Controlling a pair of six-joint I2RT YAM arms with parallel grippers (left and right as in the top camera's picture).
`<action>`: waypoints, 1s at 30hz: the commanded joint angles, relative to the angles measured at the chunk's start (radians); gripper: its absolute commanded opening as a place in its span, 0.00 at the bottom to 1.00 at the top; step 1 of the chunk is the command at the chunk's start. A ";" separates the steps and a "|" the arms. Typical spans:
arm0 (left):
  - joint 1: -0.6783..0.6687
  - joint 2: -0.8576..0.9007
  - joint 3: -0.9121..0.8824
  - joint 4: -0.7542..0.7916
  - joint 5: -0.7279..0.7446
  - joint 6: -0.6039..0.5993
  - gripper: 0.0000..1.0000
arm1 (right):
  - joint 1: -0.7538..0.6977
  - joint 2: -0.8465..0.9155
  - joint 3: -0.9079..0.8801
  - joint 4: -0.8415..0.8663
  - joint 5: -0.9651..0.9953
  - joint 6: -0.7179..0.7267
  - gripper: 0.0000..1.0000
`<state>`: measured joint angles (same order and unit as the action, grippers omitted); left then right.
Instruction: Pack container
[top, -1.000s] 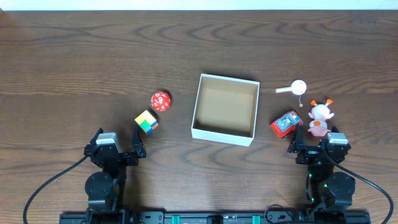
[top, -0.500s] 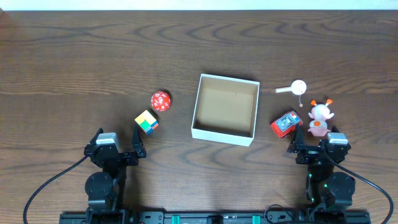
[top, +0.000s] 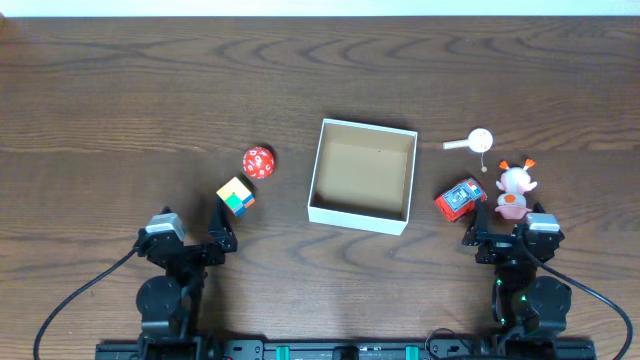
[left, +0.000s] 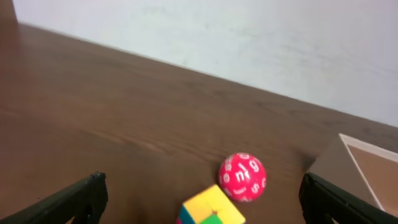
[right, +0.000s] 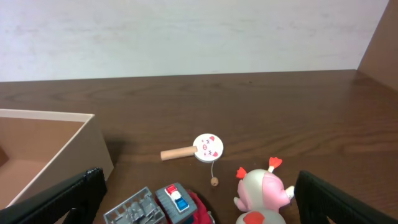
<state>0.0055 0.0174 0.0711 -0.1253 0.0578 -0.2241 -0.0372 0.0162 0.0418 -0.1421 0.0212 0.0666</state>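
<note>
The container, a square shallow box with white walls and a tan inside, stands mid-table and holds nothing; its edge shows in the left wrist view and the right wrist view. A red numbered ball and a multicoloured cube lie to its left. A red toy fire truck, a pink duck figure and a small white rattle drum lie to its right. My left gripper is open just in front of the cube. My right gripper is open in front of the truck and duck.
The dark wood table stretches bare at the back and far left. A pale wall rises beyond the table's far edge. Cables run from both arm bases at the front edge.
My left gripper has turned a little. The right arm and all the toys have not moved.
</note>
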 joint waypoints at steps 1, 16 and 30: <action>0.005 0.049 0.150 -0.060 0.002 -0.058 0.98 | -0.008 -0.010 -0.005 0.002 -0.003 -0.012 0.99; -0.006 1.115 1.272 -0.793 -0.032 -0.030 0.98 | -0.008 -0.010 -0.005 0.002 -0.003 -0.012 0.99; -0.105 1.652 1.566 -1.009 -0.031 -0.088 0.98 | -0.008 -0.010 -0.005 0.002 -0.003 -0.012 0.99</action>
<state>-0.0998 1.6547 1.6165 -1.1007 0.0383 -0.2958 -0.0372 0.0143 0.0395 -0.1383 0.0212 0.0662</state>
